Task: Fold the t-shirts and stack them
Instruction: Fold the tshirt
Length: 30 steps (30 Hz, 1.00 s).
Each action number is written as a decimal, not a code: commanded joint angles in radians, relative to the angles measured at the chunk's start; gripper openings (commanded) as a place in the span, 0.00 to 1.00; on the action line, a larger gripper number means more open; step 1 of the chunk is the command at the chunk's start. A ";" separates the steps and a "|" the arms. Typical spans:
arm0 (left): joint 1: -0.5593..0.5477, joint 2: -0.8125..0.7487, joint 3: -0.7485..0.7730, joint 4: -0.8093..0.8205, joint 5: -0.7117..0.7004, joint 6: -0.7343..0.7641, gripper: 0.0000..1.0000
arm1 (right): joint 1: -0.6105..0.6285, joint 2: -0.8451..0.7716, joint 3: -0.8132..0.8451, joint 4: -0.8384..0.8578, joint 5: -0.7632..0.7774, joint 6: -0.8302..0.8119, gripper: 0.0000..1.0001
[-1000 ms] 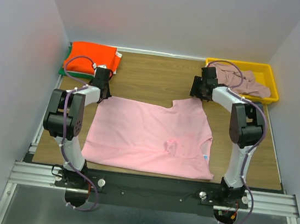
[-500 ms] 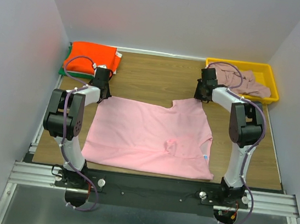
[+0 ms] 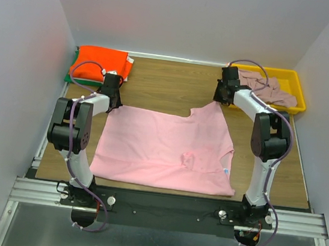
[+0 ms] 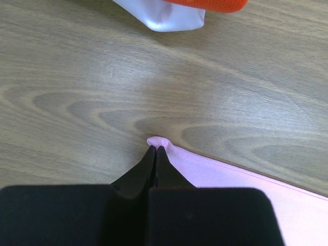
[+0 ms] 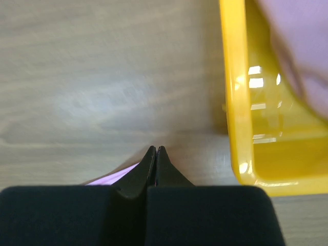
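1. Near zone. The light pink t-shirt (image 3: 161,150) lies spread flat on the wooden desk (image 3: 169,87), between the two arms. Its near edge runs close to the near edge of the desk. A small bunched wrinkle sits in the cloth right of centre.

2. Left end effector (image 4: 155,149). The fingers are pressed together with no gap. A small fold of pink cloth is pinched at their tips, at the far left corner of the light pink t-shirt. The tips are at desk level, and the cloth trails back to the right from them.

3. Right end effector (image 5: 155,149). The fingers are likewise pressed together. A sliver of pink cloth shows just beside and below the tips in the right wrist view. In the top view the far right corner of the shirt is drawn into a point that ends at these fingers. The tips are just beside the near left corner of the yellow tray (image 3: 298,91).

4. Far zone, left. A folded orange t-shirt (image 3: 99,63) rests in the far left corner on top of a green t-shirt (image 3: 69,78), of which only an edge shows.

5. Far zone, right. The yellow tray stands in the far right corner and holds a crumpled mauve t-shirt (image 3: 269,91).
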 commanded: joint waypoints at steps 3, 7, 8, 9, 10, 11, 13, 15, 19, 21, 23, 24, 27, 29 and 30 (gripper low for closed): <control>0.006 -0.002 0.083 0.019 0.065 0.011 0.00 | -0.025 0.055 0.203 -0.074 0.052 -0.027 0.00; 0.006 0.035 0.197 0.016 0.076 0.028 0.00 | -0.046 0.095 0.341 -0.117 0.053 -0.041 0.00; 0.008 0.048 0.218 0.016 0.076 0.031 0.00 | -0.048 0.107 0.402 -0.126 0.052 -0.050 0.00; 0.008 0.055 0.240 0.017 0.080 0.036 0.00 | -0.049 0.115 0.427 -0.133 0.053 -0.055 0.00; 0.008 0.059 0.278 0.020 0.086 0.044 0.00 | -0.049 0.121 0.456 -0.139 0.056 -0.059 0.00; 0.008 0.067 0.295 0.028 0.093 0.045 0.00 | -0.049 0.132 0.494 -0.149 0.056 -0.069 0.00; 0.008 0.067 0.324 0.040 0.111 0.051 0.00 | -0.049 0.131 0.514 -0.159 0.050 -0.070 0.00; 0.008 0.047 0.315 0.060 0.126 0.054 0.00 | -0.051 0.103 0.498 -0.159 0.042 -0.067 0.00; 0.006 0.004 0.237 0.108 0.134 0.051 0.00 | -0.049 0.014 0.394 -0.157 0.007 -0.049 0.00; 0.006 -0.036 0.197 0.123 0.125 0.041 0.00 | -0.049 -0.055 0.341 -0.156 -0.019 -0.041 0.00; 0.006 -0.079 0.136 0.144 0.114 0.034 0.00 | -0.049 -0.107 0.256 -0.156 -0.034 -0.032 0.00; 0.006 -0.094 0.120 0.146 0.097 0.027 0.00 | -0.049 -0.157 0.223 -0.156 -0.050 -0.029 0.00; 0.008 -0.140 0.062 0.149 0.064 0.018 0.00 | -0.045 -0.231 0.105 -0.151 -0.062 -0.020 0.00; 0.008 -0.168 0.028 0.149 0.045 0.007 0.00 | -0.045 -0.308 0.017 -0.148 -0.054 -0.009 0.00; 0.006 -0.174 0.019 0.149 0.044 0.004 0.00 | -0.043 -0.331 -0.011 -0.145 -0.051 -0.004 0.00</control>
